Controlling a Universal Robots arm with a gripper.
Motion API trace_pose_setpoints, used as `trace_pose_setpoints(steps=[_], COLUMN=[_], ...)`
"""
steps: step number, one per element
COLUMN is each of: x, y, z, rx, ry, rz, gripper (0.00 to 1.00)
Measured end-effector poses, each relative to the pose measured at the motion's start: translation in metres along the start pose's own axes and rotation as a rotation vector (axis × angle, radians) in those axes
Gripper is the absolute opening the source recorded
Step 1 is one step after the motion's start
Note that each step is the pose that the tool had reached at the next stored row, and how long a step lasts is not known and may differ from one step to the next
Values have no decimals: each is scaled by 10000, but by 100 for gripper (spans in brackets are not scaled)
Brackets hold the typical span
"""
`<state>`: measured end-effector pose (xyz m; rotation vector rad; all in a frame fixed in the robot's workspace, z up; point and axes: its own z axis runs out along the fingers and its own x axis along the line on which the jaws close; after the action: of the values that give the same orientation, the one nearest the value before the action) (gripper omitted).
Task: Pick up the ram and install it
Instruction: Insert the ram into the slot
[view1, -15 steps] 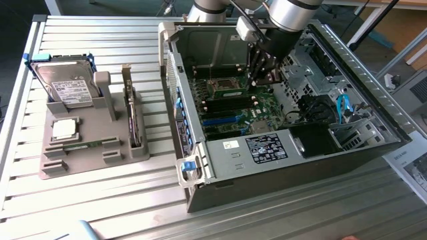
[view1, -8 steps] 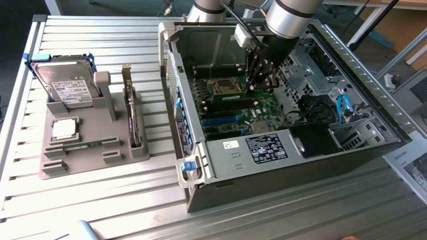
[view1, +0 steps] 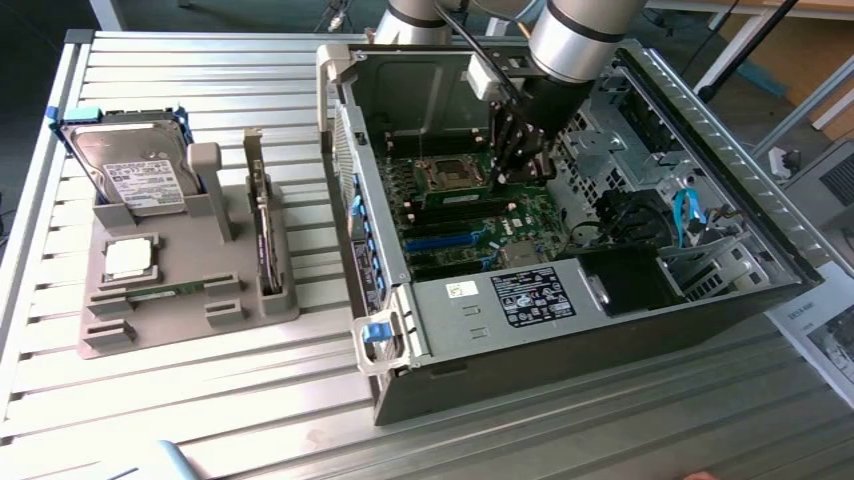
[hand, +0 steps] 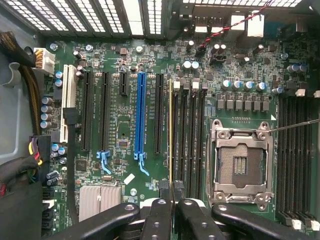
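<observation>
- silver-and-black robot arm (view1: 574, 40) reaches down into the open grey computer case (view1: 561, 350), which lies on its side on the slatted metal desk (view1: 200, 400); its tip sits right over the green motherboard (view1: 514, 225)
- in the wrist view the jaws are closed on the long thin green circuit-board ram stick (hand: 171, 130); the two black fingers (hand: 159, 215) pinch its near end from both sides
- the ram stick shows edge-on, just a thin yellow-green line; it's lined up along the first black memory slot, between the black expansion slot (hand: 158, 112) and the other black memory slots (hand: 192, 135)
- honestly can't tell whether it's fully pushed in or only resting in the slot
- open silver processor socket (hand: 242, 165) sits just past those memory slots; long blue expansion slot (hand: 140, 115) is on the other side of the stick
- over on the exterior view's left, well apart from the case, a grey moulded holder (view1: 147, 320) carries a big silver hard drive with a white label (view1: 134, 170) and a square silver processor chip (view1: 130, 258)
</observation>
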<state>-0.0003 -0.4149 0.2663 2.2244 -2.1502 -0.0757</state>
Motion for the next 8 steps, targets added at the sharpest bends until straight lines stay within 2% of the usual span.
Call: trace_pose_setpoints(steps=[8], x=[-46], y=[-2], z=[9], rx=[1], ry=[-3], rz=[0], gripper=[12])
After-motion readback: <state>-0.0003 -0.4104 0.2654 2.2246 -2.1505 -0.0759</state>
